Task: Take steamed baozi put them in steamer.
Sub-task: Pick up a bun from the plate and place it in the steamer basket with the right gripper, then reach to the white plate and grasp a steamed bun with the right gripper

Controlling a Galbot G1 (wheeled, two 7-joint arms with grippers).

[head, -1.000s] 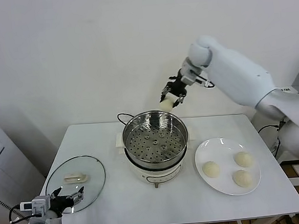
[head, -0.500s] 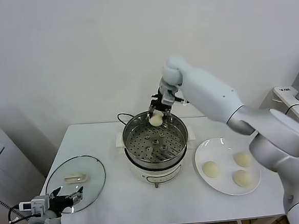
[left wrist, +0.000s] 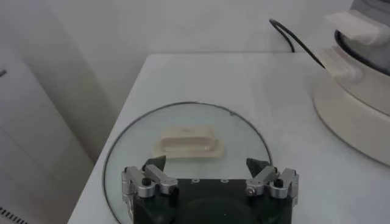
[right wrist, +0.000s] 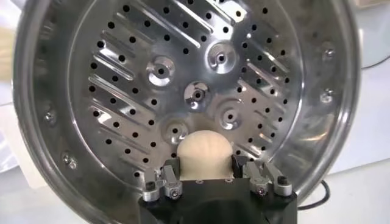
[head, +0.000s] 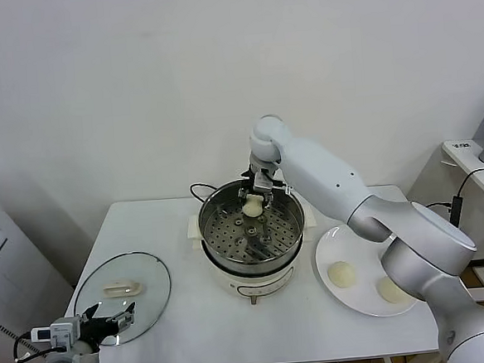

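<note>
So the right gripper [head: 252, 199] has its fingers [right wrist: 172, 178] pinched on either side of one steamed baozi [right wrist: 204, 155], a smooth cream bun that sits snug between the two pads, and it's holding it inside the steamer [head: 252, 232], over the far part of the perforated tray [right wrist: 183, 85], right by the far wall of the pot. Can't tell from any view whether the bun is actually touching the tray or just hanging above it. The right arm reaches in from the right and comes over the far rim of the shiny steel pot. The steamer itself sits mid-table on its cream base, with a black cord [head: 199, 187] looping off behind it on the far left side. To the right of the steamer there's a white plate [head: 328, 244] with the other baozi on it; two buns [head: 341, 273] show clearly, and the forearm covers part of the plate, so I can't say for sure what else is on there. Over on the left, the left gripper [left wrist: 209, 175] is parked at the near left edge of the white table [head: 185, 318], fingers spread wide apart with nothing between them, hovering just at the near edge of the glass lid [left wrist: 189, 125], which lies flat with its cream handle [left wrist: 187, 143] facing up.
</note>
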